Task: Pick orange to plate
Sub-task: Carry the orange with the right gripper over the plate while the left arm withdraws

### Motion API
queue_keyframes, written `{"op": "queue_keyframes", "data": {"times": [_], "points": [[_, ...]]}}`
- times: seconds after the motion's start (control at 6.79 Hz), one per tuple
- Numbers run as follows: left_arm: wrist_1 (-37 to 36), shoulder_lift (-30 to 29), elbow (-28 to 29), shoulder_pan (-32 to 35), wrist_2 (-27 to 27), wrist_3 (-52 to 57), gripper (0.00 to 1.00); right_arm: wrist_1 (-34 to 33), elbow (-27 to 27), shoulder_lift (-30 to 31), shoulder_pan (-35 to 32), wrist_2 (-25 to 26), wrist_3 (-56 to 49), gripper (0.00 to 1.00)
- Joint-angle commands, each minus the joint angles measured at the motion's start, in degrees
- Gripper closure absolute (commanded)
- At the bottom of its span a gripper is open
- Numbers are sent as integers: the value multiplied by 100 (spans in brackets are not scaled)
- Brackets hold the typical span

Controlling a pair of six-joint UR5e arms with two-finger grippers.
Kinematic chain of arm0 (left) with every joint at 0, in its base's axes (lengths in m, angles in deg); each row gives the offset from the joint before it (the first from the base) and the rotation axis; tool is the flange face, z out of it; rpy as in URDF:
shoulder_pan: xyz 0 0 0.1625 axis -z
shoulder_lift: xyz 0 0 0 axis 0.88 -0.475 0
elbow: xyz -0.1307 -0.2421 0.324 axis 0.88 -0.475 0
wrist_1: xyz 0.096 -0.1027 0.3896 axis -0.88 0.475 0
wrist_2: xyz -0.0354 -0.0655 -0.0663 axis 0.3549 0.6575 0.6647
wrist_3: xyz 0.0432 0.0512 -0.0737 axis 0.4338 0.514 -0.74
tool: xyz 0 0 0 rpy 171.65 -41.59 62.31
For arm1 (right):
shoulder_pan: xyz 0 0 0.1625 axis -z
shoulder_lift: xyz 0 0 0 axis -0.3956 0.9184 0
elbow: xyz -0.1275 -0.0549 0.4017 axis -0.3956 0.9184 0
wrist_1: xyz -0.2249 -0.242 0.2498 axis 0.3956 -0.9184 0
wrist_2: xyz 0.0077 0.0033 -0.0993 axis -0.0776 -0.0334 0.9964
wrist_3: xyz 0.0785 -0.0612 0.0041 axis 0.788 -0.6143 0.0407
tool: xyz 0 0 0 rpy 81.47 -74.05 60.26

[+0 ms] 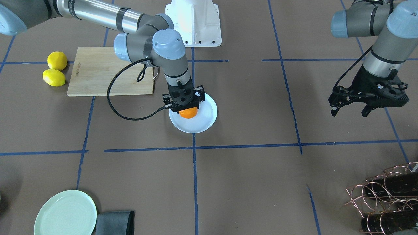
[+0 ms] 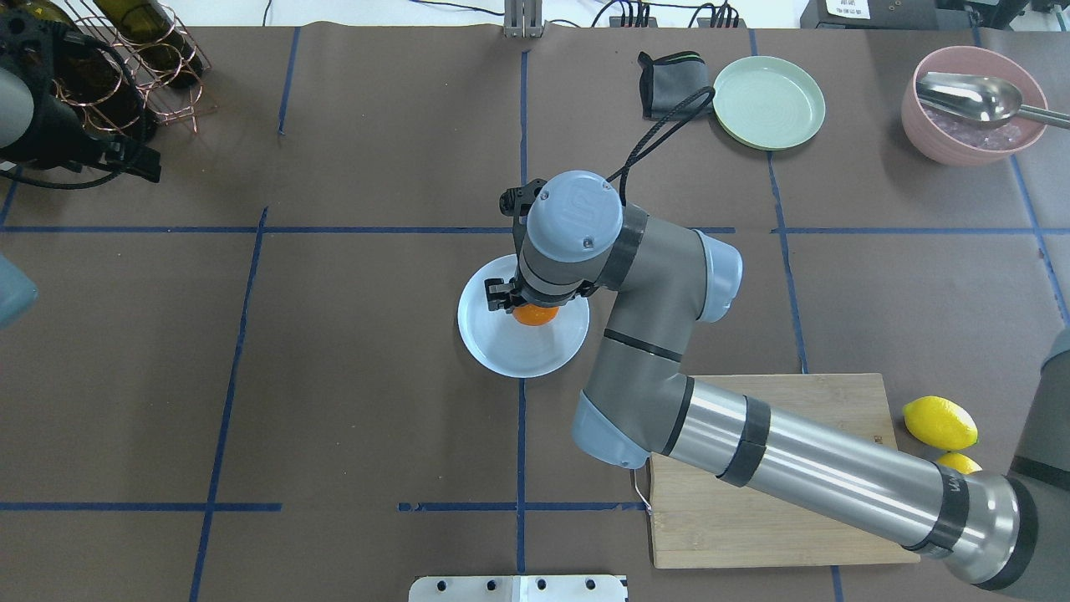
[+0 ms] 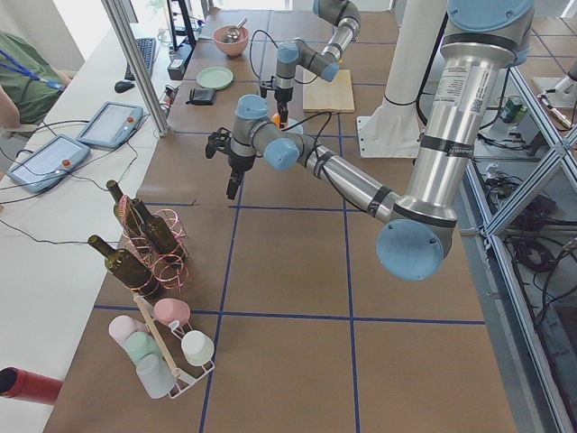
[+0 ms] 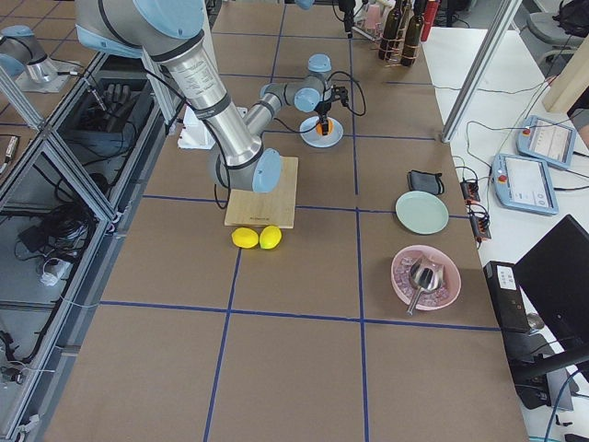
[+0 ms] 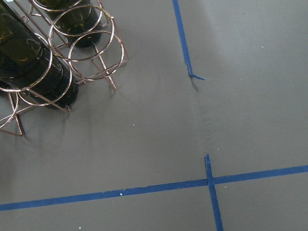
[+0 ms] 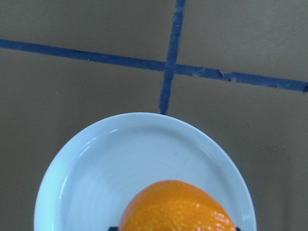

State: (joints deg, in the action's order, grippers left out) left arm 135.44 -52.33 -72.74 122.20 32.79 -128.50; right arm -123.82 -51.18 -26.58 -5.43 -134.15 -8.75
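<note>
Seemingly touching the one plate (image 1: 205, 123) near the middle of the table (image 1: 248, 182), one orange (image 1: 188, 113) sits clamped in the right gripper (image 1: 184, 107). The left gripper (image 1: 348, 113) hangs spread wide.

Right arm (image 1: 98, 14): stretched far out over the counter (image 1: 248, 182), its silver upper section nearly level, elbow bent toward mid-counter.
Right wrist: turned so the tool points straight down.
Right gripper (image 1: 185, 106): vertical, its black fingers closed on either side of the orange (image 1: 188, 113).
Left arm (image 1: 382, 45): held back on its own side, well apart from the right arm, forearm sloping down.
Left gripper (image 1: 348, 112): tilted, jaws spread wide, hanging clear above the counter.
</note>
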Motion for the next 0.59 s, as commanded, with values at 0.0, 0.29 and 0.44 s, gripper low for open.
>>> {"op": "queue_keyframes", "data": {"times": [0.0, 0.29, 0.44], "points": [[-23, 328, -26, 288, 35, 137, 0, -5, 257, -173, 35, 28, 4, 100], [-41, 698, -18, 699, 61, 1258, 0, -66, 170, -147, -18, 28, -5, 0], [-67, 890, 43, 954, 522, 1838, 0, -449, -48, -155, -192, -68, -48, 0]]}}
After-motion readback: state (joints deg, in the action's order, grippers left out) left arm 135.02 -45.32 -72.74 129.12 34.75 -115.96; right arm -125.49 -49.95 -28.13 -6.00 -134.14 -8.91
